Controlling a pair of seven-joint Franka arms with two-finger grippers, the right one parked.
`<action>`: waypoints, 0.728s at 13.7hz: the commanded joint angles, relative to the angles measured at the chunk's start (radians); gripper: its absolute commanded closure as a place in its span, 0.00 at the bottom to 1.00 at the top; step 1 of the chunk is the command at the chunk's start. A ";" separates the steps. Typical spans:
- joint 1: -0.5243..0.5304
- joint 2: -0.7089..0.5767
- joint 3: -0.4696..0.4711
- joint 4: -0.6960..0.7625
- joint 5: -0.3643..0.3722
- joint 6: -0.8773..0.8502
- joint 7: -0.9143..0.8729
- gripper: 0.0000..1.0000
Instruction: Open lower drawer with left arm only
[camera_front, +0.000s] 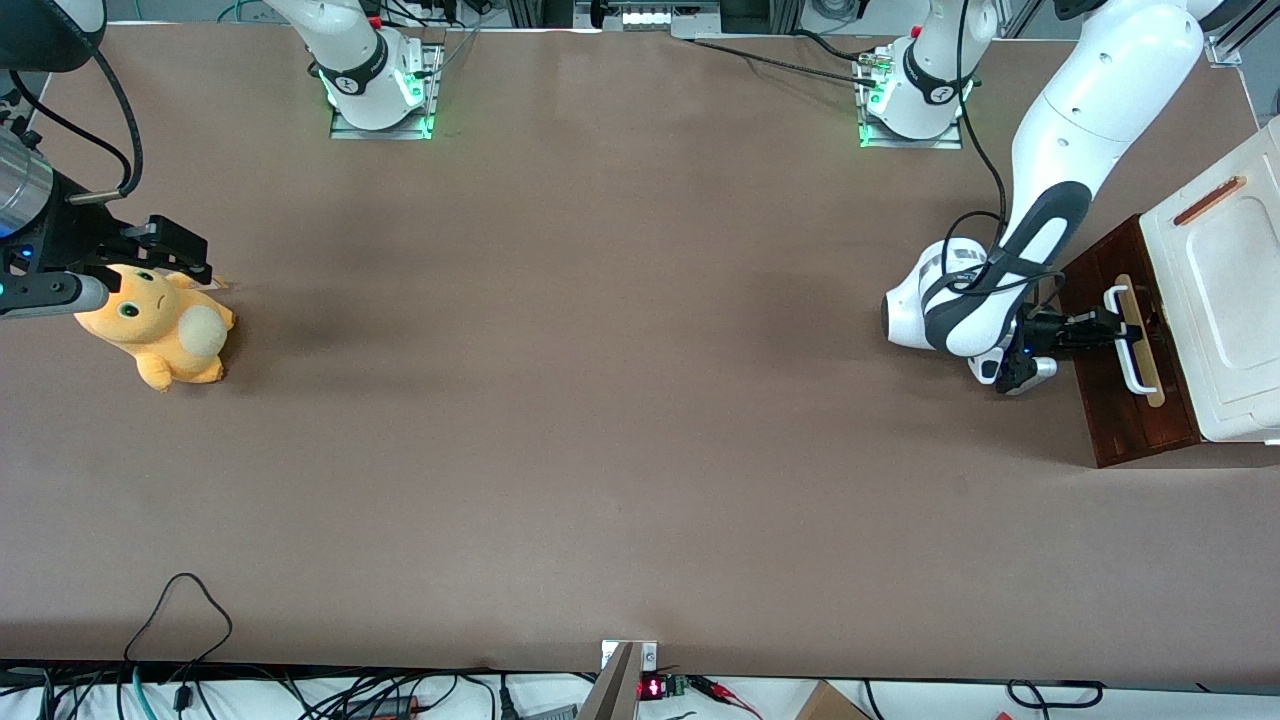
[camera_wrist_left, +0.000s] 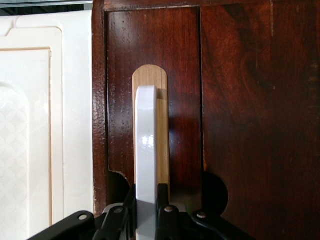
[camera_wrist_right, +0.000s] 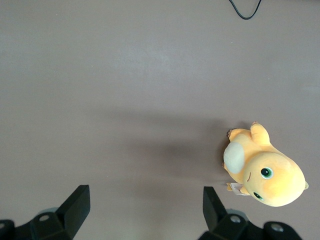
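The left arm (camera_front: 1050, 200) has its gripper (camera_wrist_left: 147, 210) clamped on the white handle (camera_wrist_left: 146, 150) of the lower drawer (camera_front: 1130, 380), at the working arm's end of the table (camera_front: 600, 400). The grasp looks made; next comes a straight pull outward from the cabinet (camera_front: 1220, 280).

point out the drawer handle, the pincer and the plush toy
white handle (camera_wrist_left: 146, 150), left wrist view, on the middle of its bar
pincer (camera_front: 1118, 330), front view, at its fingertips by the handle on the lower drawer
orange plush toy (camera_front: 160, 325), front view, on its body
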 joint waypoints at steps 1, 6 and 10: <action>0.010 -0.004 0.001 -0.004 0.023 0.017 -0.006 0.99; -0.003 -0.006 -0.010 0.001 0.025 0.017 0.000 1.00; -0.037 -0.012 -0.083 0.004 0.011 0.009 0.005 0.98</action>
